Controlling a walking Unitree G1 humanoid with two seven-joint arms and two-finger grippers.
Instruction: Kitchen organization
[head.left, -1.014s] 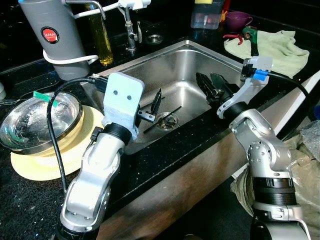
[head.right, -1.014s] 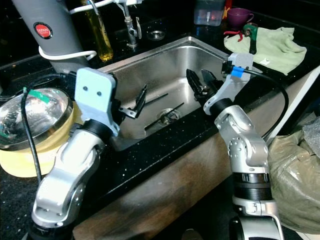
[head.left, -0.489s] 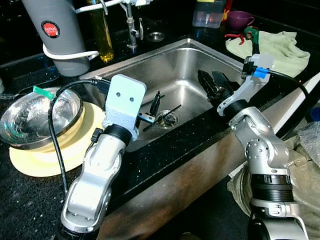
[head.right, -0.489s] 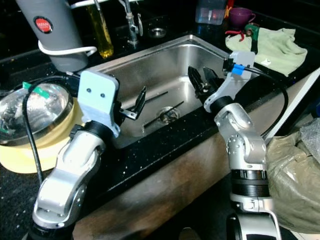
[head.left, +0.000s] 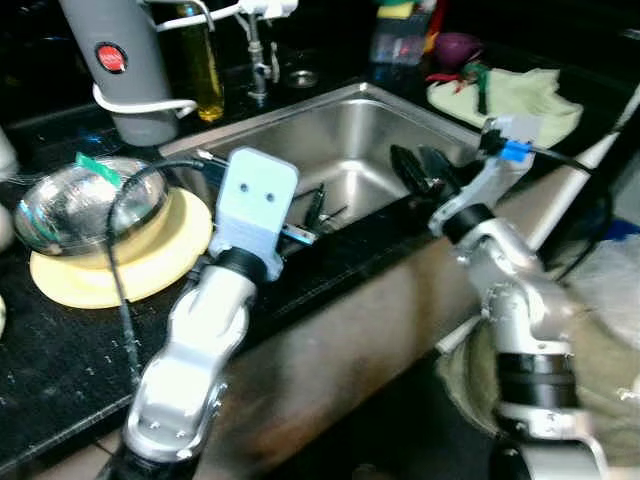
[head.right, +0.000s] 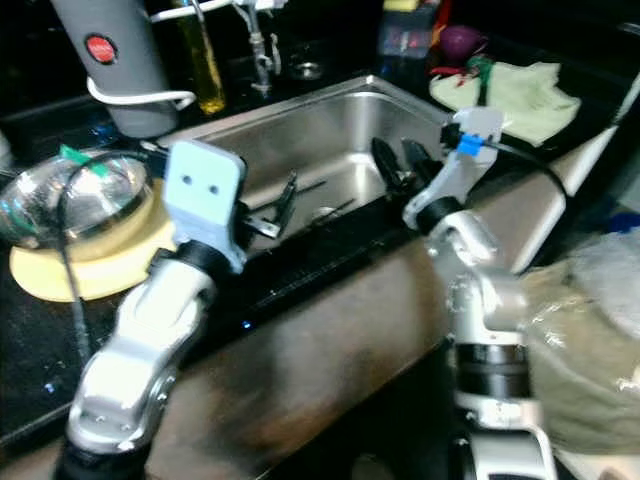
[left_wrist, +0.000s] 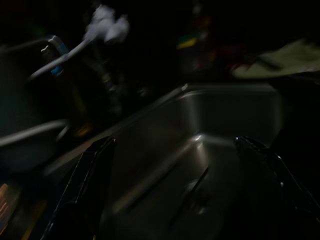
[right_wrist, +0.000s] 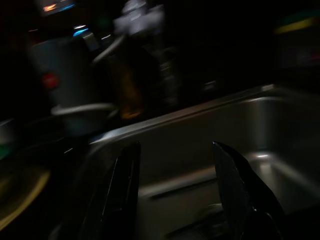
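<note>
Now two end effectors, left (head.left: 312, 205) and right (head.left: 422, 170), spread over one sink (head.left: 330, 135).

A shiny steel mixing bowl (head.left: 88, 202) sits upright on a pale yellow round plate (head.left: 130, 268), on black countertop left of the sink.

Both eye views are smeared with motion blur. Beside the sink (head.left: 300, 140), the grey canister (head.left: 125, 70) is cut off by the top edge. Behind the sink, the clear tub (head.left: 398, 40) and purple cup (head.left: 455, 47) are too blurred to read. The thin dark things by the sink's drain (head.right: 325, 212) cannot be identified. Both wrist views are very dark.
</note>
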